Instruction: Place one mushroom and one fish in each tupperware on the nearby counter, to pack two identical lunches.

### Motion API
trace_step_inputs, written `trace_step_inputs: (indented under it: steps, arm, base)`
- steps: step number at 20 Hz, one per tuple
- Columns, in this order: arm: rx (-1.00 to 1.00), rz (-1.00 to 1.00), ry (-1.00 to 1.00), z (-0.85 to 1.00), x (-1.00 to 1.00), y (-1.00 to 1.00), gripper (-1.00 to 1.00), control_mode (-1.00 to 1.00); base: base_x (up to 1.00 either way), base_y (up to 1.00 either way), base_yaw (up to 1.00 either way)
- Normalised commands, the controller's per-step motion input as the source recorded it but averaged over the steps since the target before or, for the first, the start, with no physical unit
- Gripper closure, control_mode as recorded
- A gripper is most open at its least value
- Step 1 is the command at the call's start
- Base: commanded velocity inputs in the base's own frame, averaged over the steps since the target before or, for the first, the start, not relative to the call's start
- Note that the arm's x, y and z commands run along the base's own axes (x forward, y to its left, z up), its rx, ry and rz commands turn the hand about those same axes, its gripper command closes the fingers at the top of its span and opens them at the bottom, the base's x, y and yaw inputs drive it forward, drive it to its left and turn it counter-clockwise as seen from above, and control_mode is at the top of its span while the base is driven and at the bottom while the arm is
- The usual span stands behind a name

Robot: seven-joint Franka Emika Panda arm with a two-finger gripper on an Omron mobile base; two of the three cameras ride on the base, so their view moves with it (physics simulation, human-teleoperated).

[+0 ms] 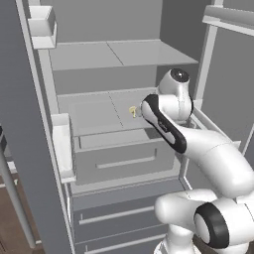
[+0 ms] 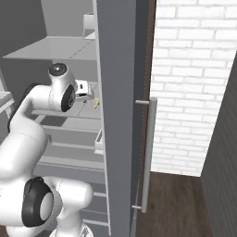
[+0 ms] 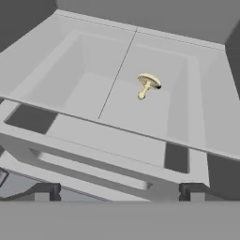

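Observation:
A tiny tan-yellow mushroom lies on its side on a pale shelf inside an open fridge, a little right of the shelf's centre seam. It also shows as a small yellow speck, the mushroom just left of my hand, and as the mushroom just right of it. My gripper is open, its two dark fingertips wide apart with nothing between them, short of the shelf's front edge and apart from the mushroom. The fish, tupperware and counter are out of view.
Another fridge shelf spans above the mushroom's shelf, and closed drawers sit below it. Door bins hang on the left. The open fridge door with its long handle stands close on my right, with a brick wall beyond.

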Motion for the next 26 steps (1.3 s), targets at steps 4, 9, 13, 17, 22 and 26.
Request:
trace_step_inputs:
  steps: [4, 9, 13, 17, 22, 26]
  arm:
    - [0.00, 0.11, -0.12, -0.27, 0.47, 0.00, -1.00, -1.00]
    - [0.02, 0.02, 0.02, 0.00, 0.51, 0.00, -1.00, -1.00]
    - [0.00, 0.01, 0.01, 0.00, 0.59, -0.06, -1.00, -1.00]
    - [-0.04, 0.02, 0.00, 0.00, 0.69, -0.03, -1.00, -1.00]
    - [-0.05, 0.01, 0.00, -0.06, 0.47, -0.01, -1.00, -1.00]
    - [0.00, 0.00, 0.00, -0.26, 0.11, -0.11, -1.00, -1.00]
  base:
    - [0.00, 0.00, 0.00]
    - [0.00, 0.00, 0.00]
    - [0.00, 0.00, 0.00]
    - [0.00, 0.00, 0.00]
    - [0.00, 0.00, 0.00]
    - [0.00, 0.00, 0.00]
